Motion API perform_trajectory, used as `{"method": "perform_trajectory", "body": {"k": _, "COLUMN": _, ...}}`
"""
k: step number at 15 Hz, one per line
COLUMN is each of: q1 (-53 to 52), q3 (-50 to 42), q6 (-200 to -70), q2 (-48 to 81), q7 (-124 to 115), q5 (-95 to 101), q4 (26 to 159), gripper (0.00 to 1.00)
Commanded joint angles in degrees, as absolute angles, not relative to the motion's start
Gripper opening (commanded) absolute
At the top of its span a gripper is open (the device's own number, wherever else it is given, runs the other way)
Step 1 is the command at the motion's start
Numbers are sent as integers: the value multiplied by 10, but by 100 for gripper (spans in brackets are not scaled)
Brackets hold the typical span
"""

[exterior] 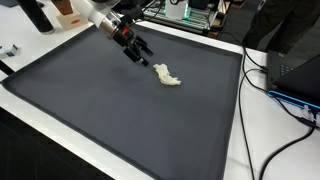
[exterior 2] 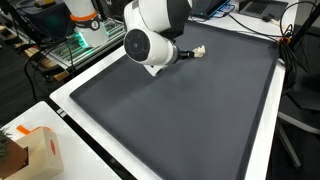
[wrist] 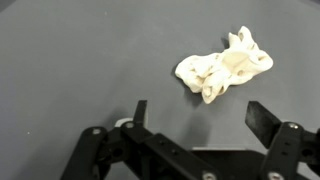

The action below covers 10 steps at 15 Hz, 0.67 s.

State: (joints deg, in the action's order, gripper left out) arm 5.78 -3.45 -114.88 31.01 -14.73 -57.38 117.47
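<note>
Spread wide and gripping nothing, the black jaws are filling the bottom edge of the wrist view, hanging over a dark grey mat (wrist: 70, 50). A crumpled white cloth (wrist: 224, 65) is lying on that mat just ahead of the open gap. It is sitting clear of both jaws and nearer to one than to the other, bunched into loose folds with one end flaring out.

In an exterior view, the Franka arm (exterior: 100, 18) is reaching in from the far corner of the bench (exterior: 238, 120) and angling down toward the mat (exterior: 110, 110). The cloth (exterior: 168, 76) is resting just beside the jaws and apart from them, in the far half of the mat. Cables (exterior: 285, 100) are trailing over the bench's white edge near a dark laptop (exterior: 297, 72).

In an exterior view from the opposite end, the arm's white joint housing (exterior 2: 150, 35) is blocking most of the jaws, and the cloth (exterior 2: 198, 51) is peeking out beside it. The mat (exterior 2: 170, 120) is stretching toward the camera. A cardboard box (exterior 2: 40, 152) is standing on a separate white table (exterior 2: 75, 118) at the near corner, and green-lit equipment (exterior 2: 85, 38) is glowing beyond the far edge.
</note>
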Motion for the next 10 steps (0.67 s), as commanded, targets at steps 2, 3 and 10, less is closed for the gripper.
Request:
{"method": "perform_trajectory", "body": {"k": 2, "q1": 53, "q3": -42, "q6": -1120, "q2": 340, "q7": -190, "q5": -566, "q4": 1128, "gripper": 100}}
{"method": "perform_trajectory", "body": {"k": 3, "q1": 49, "q3": -43, "q6": -1120, "q2": 344, "q7": -201, "q5": -561, "q4": 1120, "gripper": 100}}
{"method": "perform_trajectory", "body": {"k": 10, "q1": 27, "q3": -45, "q6": -1118, "q2": 358, "q7": -269, "q5": -522, "q4": 1071, "gripper": 100}}
